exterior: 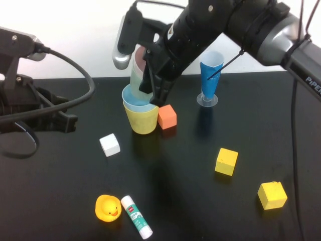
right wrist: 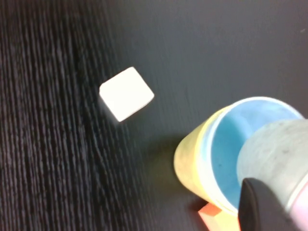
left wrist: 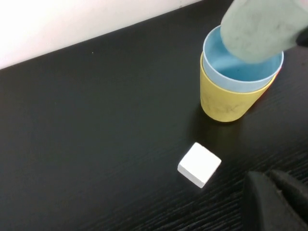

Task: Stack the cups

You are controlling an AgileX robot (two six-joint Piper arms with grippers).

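The light blue cup [exterior: 131,95] sits nested in the yellow cup [exterior: 142,120] at the table's middle. My right gripper [exterior: 153,89] is shut on the pale green cup [exterior: 135,73], with the pink cup [exterior: 142,54] nested inside it, tilted just above the blue cup's mouth. In the right wrist view one finger [right wrist: 260,207] presses the green cup [right wrist: 274,149] over the blue cup [right wrist: 228,137] and the yellow cup [right wrist: 192,159]. The left wrist view shows the green base [left wrist: 262,29] over the blue cup [left wrist: 236,72] and the yellow cup [left wrist: 226,103]. My left gripper [exterior: 65,120] is parked at the left, shut and empty.
An orange cube [exterior: 167,116] touches the yellow cup's right side. A tall narrow blue cone cup [exterior: 209,75] stands behind on the right. A white cube [exterior: 110,144], two yellow cubes [exterior: 226,161] [exterior: 272,195], a rubber duck [exterior: 108,208] and a glue stick [exterior: 136,216] lie nearer.
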